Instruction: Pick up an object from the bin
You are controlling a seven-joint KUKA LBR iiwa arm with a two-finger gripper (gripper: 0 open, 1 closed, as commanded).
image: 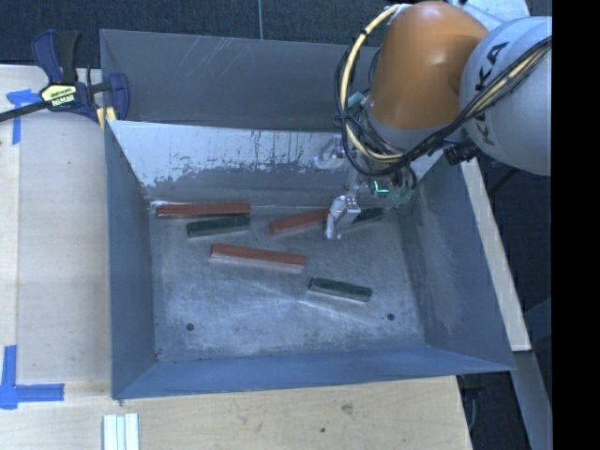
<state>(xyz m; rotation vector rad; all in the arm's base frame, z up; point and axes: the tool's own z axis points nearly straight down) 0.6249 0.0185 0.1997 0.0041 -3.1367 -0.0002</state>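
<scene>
My gripper [337,221] hangs low at the back right of the bin floor, its fingertips at the right end of a short reddish-brown bar [296,222]. A dark green bar [339,291] lies in front of it, toward the bin's near right. A longer reddish-brown bar [257,257] lies slanted in the middle of the floor, to the gripper's left and a little nearer. Nothing shows between the fingers.
At the back left lie a long reddish-brown bar [202,211] and, just in front of it, a dark green bar [217,225]. The arm with its orange cover and cables hangs over the bin's back right corner.
</scene>
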